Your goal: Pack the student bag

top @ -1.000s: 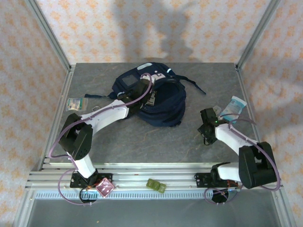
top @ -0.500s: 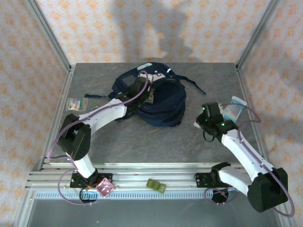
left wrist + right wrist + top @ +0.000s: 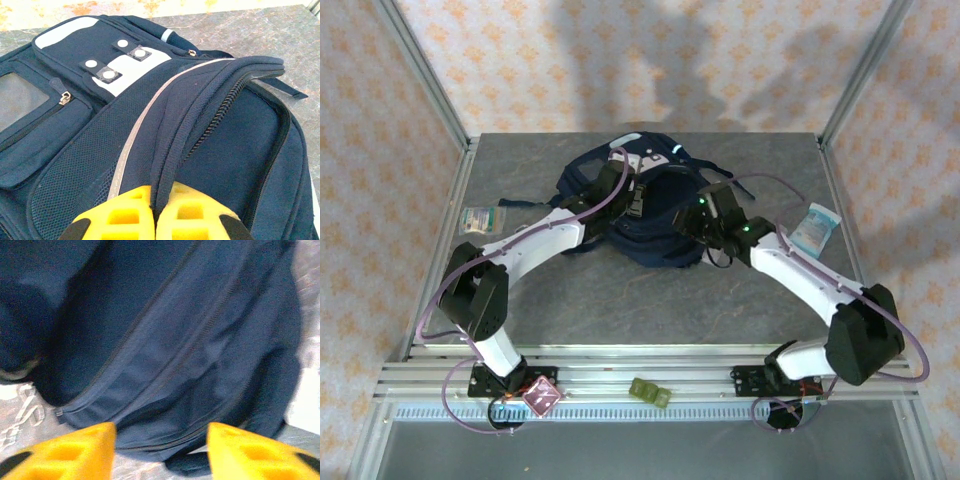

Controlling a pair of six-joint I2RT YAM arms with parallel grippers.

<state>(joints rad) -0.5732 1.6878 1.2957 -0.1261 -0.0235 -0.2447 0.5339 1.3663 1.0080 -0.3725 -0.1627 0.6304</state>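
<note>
The bag (image 3: 665, 225) is lying on the table (image 3: 620, 300), toward its far edge. The left gripper (image 3: 154, 210) is pinching a raised fold of the bag beside a zipper, its fingers clamped on the fabric. The right gripper (image 3: 161, 450) is hovering at the bag's right side, fingers apart, gripping nothing.

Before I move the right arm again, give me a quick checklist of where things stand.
1. Left gripper pinching student bag edge: ok, jaws shut on fabric.
2. Right gripper jaws open: ok.
3. Right gripper empty: ok, nothing between them.
4. Bag mouth wide enough: cannot tell.
5. Blue-white packet packed: not ok, lying on table right of bag.
</note>
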